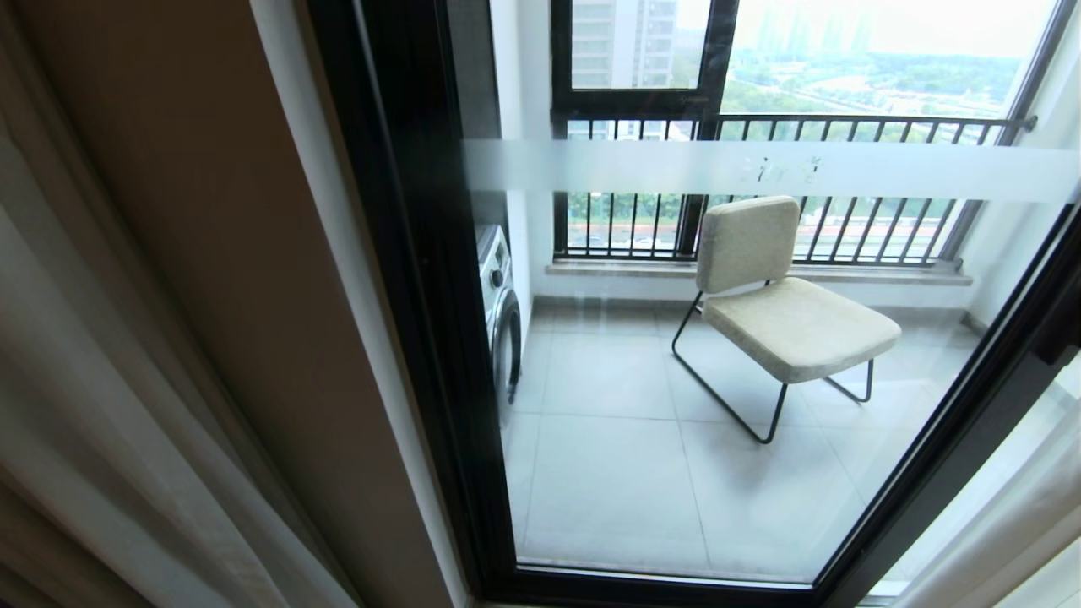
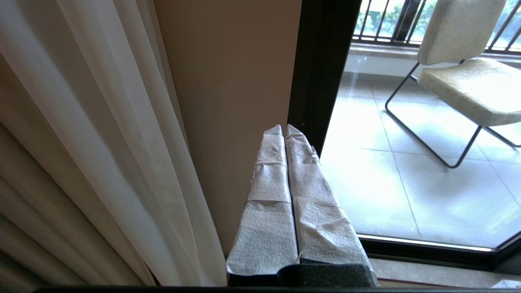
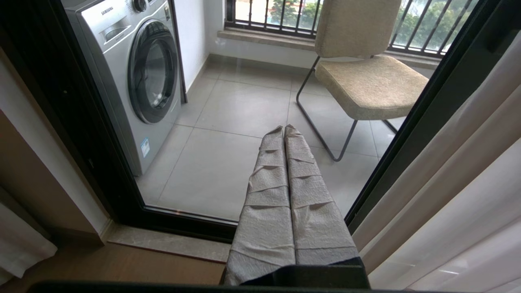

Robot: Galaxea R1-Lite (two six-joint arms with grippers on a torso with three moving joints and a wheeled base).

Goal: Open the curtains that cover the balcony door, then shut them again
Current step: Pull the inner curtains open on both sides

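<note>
the curtains (image 1: 101, 405) hang drawn aside at 9 o'clock — the balcony door (image 1: 676, 380) uncovered; left end effector (image 2: 285, 129) and right end effector (image 3: 284, 129) both clenched, empty.

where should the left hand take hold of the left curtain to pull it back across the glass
Probably the sheer white curtain's free front edge, the fold nearest the tan wall. It hangs in loose vertical pleats, so a sideways pinch across one fold should hold. Come from the glass side, since the left hand, shut and empty, points at the black door frame just past that wall.
</note>
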